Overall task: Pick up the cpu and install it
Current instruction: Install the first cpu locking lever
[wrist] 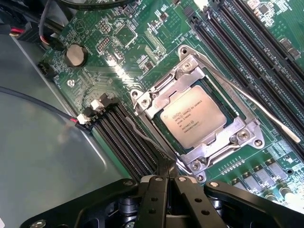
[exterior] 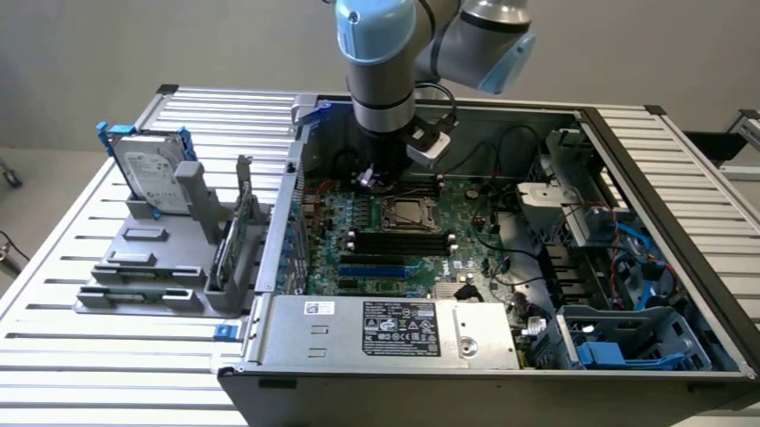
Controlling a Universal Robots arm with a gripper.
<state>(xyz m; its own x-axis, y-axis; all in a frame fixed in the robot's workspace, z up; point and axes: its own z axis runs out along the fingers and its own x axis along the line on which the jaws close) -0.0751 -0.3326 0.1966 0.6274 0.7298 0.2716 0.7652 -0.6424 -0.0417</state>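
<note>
The cpu (wrist: 192, 116) already lay flat in its socket (wrist: 142, 102) on the motherboard (wrist: 142, 42), silver top up with the printing showing. The placing part of the task looked done. The metal frame seemed to lie over the chip's edges, though whether the thin retention lever (wrist: 266, 114) was latched could not be told from here.

The gripper (wrist: 166, 172) was fully closed with nothing between its fingers. It hung low over the board just beside the socket's corner and the black memory slots (wrist: 126, 142), not touching the chip. In the exterior view it stood (exterior: 369, 177) just beyond the cpu (exterior: 408, 212), toward the far side of the open computer case (exterior: 665, 178).

A coin cell battery (wrist: 75, 54) sat well apart from the socket. On the exterior view's left, a hard drive (exterior: 152, 173) stood upright in a grey holder (exterior: 142, 267) outside the case. The power supply (exterior: 392, 331) filled the near edge. Loose cables (exterior: 522, 267) lay to the exterior view's right, none crossing the socket.
</note>
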